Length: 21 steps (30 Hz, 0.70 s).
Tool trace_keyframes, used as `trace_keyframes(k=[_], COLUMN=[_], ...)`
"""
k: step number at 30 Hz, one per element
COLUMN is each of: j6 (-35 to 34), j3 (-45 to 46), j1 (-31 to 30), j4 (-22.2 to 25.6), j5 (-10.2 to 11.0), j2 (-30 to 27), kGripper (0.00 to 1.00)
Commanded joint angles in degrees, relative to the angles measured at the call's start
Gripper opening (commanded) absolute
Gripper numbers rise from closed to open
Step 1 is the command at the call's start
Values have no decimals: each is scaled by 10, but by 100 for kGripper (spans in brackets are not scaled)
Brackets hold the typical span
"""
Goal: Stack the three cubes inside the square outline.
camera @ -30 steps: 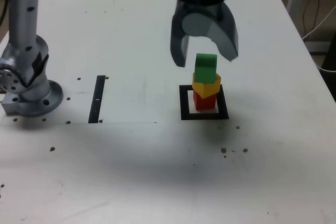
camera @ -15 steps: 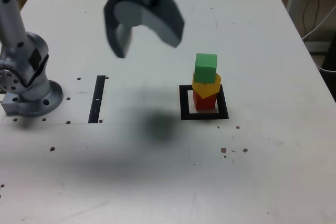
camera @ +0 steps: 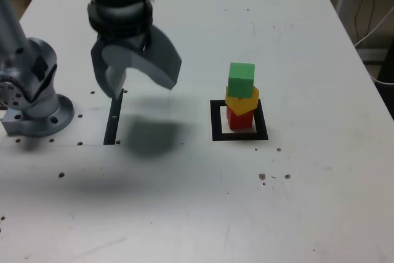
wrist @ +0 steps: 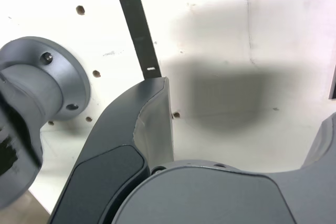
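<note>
While one pair of jaws [camera: 143, 85] hangs wide open and holding nothing, we count three stacked cubes [camera: 241, 95] within one square outline [camera: 216, 133].

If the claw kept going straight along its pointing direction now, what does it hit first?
Probably the bare white tabletop, just beside the black strip; one finger of the claw may clip the strip. Height above the table is unclear.
</note>
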Motion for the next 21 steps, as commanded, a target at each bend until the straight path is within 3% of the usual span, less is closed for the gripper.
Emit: trace_keyframes(k=[1, 10, 16, 21], j6=[-4, -8, -20, -40], j3=[28, 92, 91, 91], j1=[1, 1, 1, 1], j4=[-26, -77, -61, -49], j5=[-1, -3, -1, 6], j2=[0, -3, -33, -22], kGripper=[100, 100, 100, 100])
